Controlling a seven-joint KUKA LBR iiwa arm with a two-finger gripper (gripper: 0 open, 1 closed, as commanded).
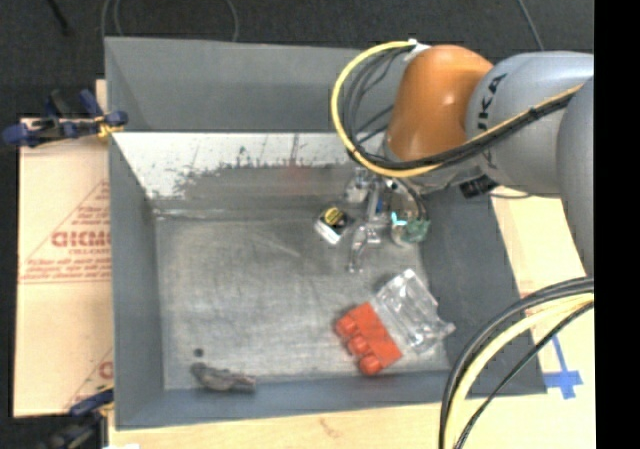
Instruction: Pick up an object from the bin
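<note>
Three loose things: you have a red studded plastic block [367, 339], a crumpled clear plastic packet [410, 307] and a small dark grey flat scrap [222, 377] on the floor of the grey metal bin [230, 277].
Pincer [362, 245]: it hangs low near the back wall, under the orange wrist cover [430, 102]. You cannot tell from this view whether it is open or closed, and nothing is seen gripped.
Fourth item: a small white, yellow and black piece [330, 223] sits just beside the pincer, on the view's left of it. You cannot tell whether it is loose or belongs to the tool.
Red block and packet: these touch each other and lie near the pincer, on its front-wall side and slightly towards the arm.
Dark scrap: this lies well apart from the pincer, towards the front-left corner.
Step in hand: judged to be the approach, with no pick yet made.
Next move: you would need to settle the pincer squarely over one thing. The red block looks the firmest candidate, while the packet is likely slippery and yielding.
Writing: you can read dark letters "KU" on the grey arm casing [488, 102], with the rest hidden. No label is legible on anything in the bin.
</note>
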